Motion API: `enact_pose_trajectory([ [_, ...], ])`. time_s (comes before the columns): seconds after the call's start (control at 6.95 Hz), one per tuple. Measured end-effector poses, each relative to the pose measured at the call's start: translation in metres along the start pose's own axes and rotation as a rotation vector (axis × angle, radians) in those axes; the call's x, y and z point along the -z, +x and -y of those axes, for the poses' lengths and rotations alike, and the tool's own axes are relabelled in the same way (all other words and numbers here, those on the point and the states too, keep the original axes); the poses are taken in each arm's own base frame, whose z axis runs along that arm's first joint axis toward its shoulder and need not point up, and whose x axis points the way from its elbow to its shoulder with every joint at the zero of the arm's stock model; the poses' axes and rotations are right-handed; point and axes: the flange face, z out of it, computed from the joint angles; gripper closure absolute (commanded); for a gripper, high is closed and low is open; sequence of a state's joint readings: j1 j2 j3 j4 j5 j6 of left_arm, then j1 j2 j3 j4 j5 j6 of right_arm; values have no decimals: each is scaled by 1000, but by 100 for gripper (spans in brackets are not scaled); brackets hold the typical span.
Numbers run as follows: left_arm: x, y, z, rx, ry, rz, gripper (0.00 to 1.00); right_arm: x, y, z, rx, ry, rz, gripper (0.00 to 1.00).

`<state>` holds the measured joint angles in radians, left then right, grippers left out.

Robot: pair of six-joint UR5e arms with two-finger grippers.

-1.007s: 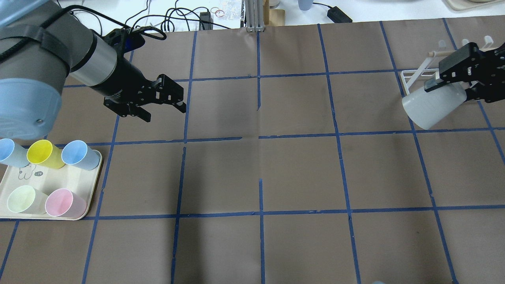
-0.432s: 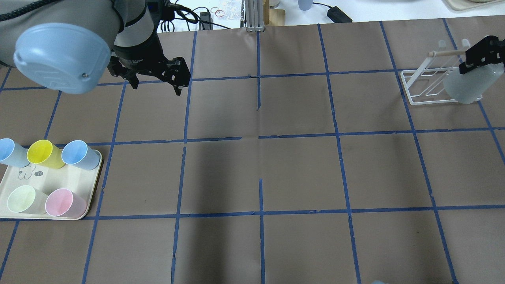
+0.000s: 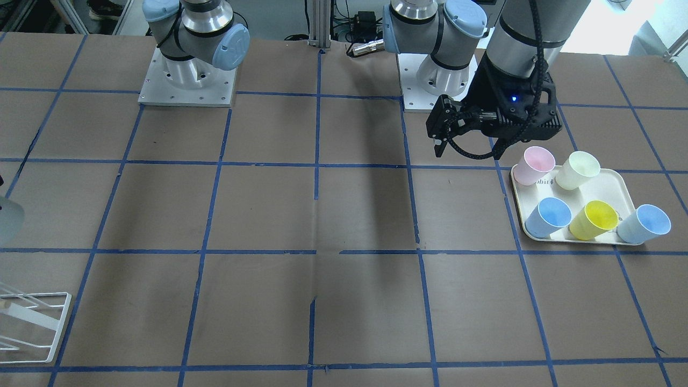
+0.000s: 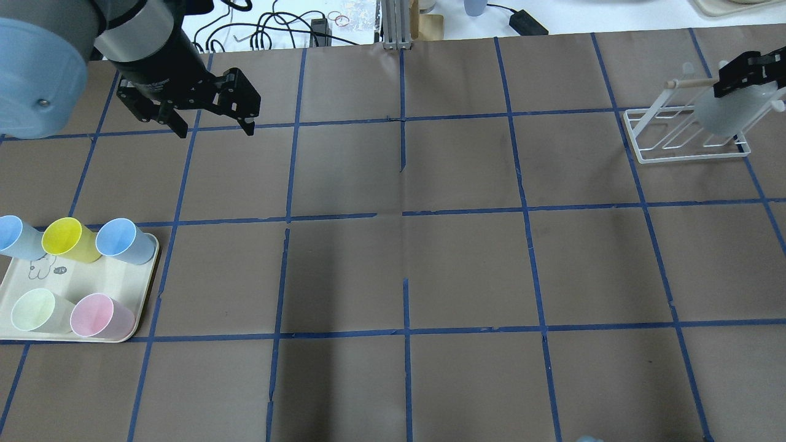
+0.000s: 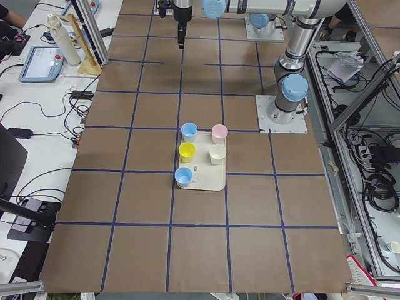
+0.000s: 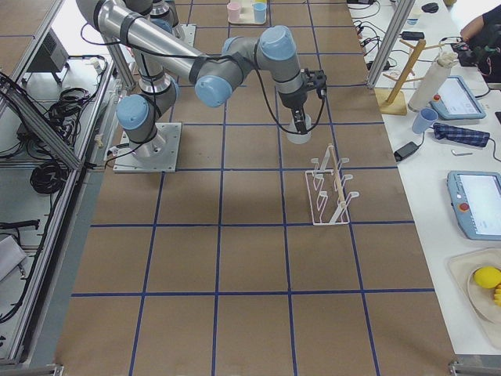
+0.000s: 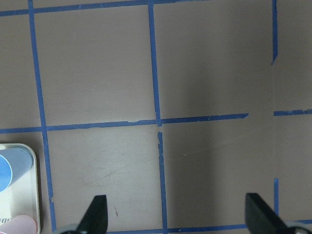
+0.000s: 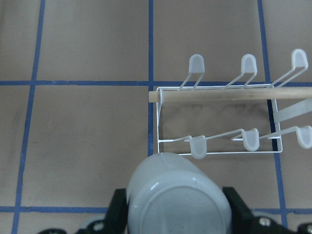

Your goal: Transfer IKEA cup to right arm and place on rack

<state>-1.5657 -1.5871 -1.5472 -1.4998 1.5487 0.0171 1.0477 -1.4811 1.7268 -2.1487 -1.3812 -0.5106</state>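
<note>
The grey IKEA cup (image 4: 729,113) is held in my right gripper (image 8: 178,217), which is shut on it. Its closed base (image 8: 178,192) faces the right wrist camera. The cup hangs at one end of the white wire rack (image 4: 681,158), over the corner below the wooden rod (image 8: 219,94). I cannot tell whether cup and rack touch. The right side view shows the cup (image 6: 300,129) just past the rack's far end (image 6: 329,196). My left gripper (image 4: 215,131) is open and empty over the far left of the table, with nothing between its fingertips (image 7: 95,217).
A cream tray (image 4: 92,279) at the front left holds two blue cups (image 4: 126,240), a yellow cup (image 4: 67,238), a pale green cup (image 4: 37,310) and a pink cup (image 4: 98,316). Cables and clutter lie beyond the table's far edge (image 4: 276,27).
My right gripper carried the grey cup away from me and right, from beside the rack to over its end. My left arm swung back toward the far left, still open.
</note>
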Motion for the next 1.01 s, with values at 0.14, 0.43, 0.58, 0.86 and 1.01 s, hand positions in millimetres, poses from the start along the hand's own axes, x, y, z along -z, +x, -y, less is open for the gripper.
enact_pose_trajectory([
  [0.14, 2, -3, -8, 12, 3, -2, 0, -18, 7, 4, 5, 8, -8, 98],
  [0.43, 3, -11, -11, 28, -2, 10, 0, -44, 17, 9, 9, 11, -31, 98],
  [0.58, 3, -19, -7, 34, -6, 35, 0, -53, 21, 10, 9, 10, -36, 98],
  [0.86, 1, -24, -3, 37, -12, 52, 0, -63, 24, 11, 9, 7, -38, 97],
  [1.01, 0, -25, -3, 38, -16, 54, 0, -70, 25, 11, 8, 3, -36, 97],
])
